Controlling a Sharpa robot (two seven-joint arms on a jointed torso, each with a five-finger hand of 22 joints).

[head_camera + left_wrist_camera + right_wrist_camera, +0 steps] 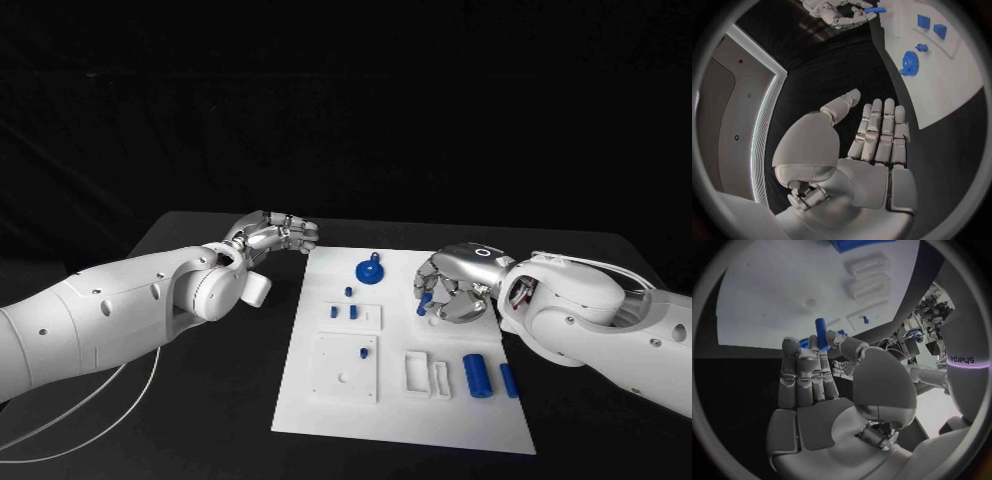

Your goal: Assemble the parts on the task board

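Note:
The white task board (404, 410) lies in the middle of the black table. My right hand (459, 280) hovers over the board's right edge and pinches a small blue peg (426, 306) between thumb and fingers; the right wrist view shows the peg (822, 334) standing up from the fingertips of that hand (817, 380). A blue gear (369, 270) sits near the board's far edge. My left hand (274, 236) hangs off the board's far left corner, holding nothing, and in its wrist view the fingers (878, 132) are straight and side by side.
Two small blue pegs (348, 310) stand on a raised plate below the gear, a third on the board between that plate and the gear, another (364, 353) on the plate nearer me. Two blue cylinders (477, 375) and two white blocks (417, 372) lie at the board's right. Bare black table (606, 430) surrounds the board.

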